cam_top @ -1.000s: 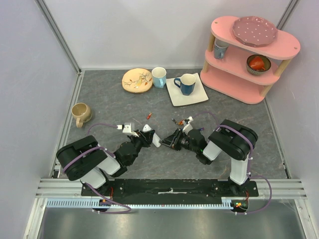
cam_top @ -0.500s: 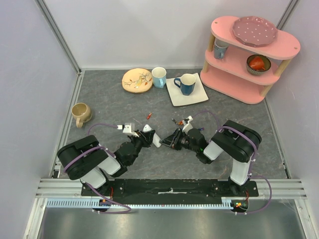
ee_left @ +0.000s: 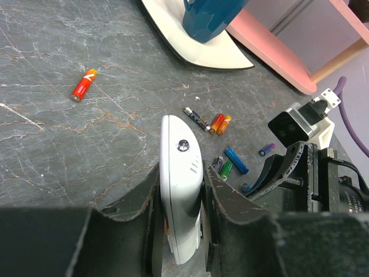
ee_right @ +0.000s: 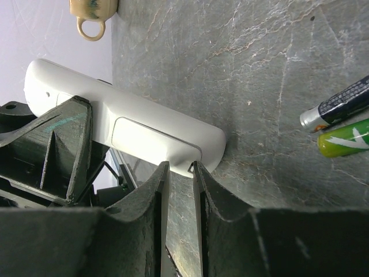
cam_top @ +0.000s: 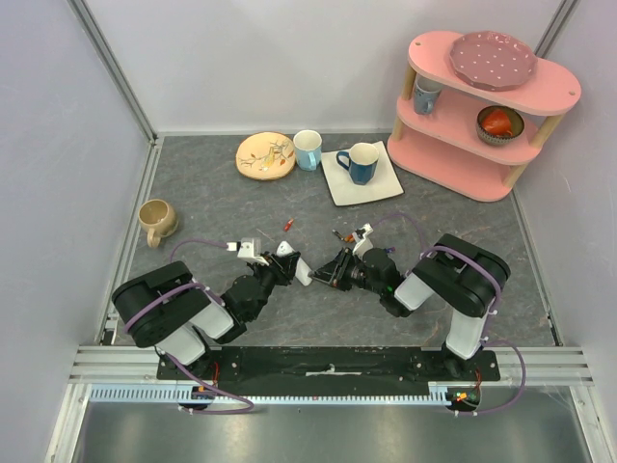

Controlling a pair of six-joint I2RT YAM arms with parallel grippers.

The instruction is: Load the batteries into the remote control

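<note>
My left gripper (ee_left: 181,173) is shut on the remote control (ee_left: 181,196), a slim white bar held on edge low over the table (cam_top: 300,271). In the right wrist view the remote control (ee_right: 132,130) shows its rectangular cover panel. My right gripper (ee_right: 180,167) has its tips against the remote's lower edge by that panel. Its jaws stand a narrow gap apart, and the remote's lower edge shows between them, with table below it. Loose batteries lie beyond: a red-orange one (ee_left: 83,92) alone, then dark (ee_left: 196,119), orange (ee_left: 219,123), blue (ee_left: 236,160) and green (ee_left: 225,169) ones in a cluster (cam_top: 339,235).
A tan mug (cam_top: 157,221) stands at the left. At the back are a patterned plate (cam_top: 265,155), a light blue cup (cam_top: 308,149) and a blue mug (cam_top: 359,162) on a white square plate (cam_top: 381,185). A pink shelf (cam_top: 482,106) fills the back right corner.
</note>
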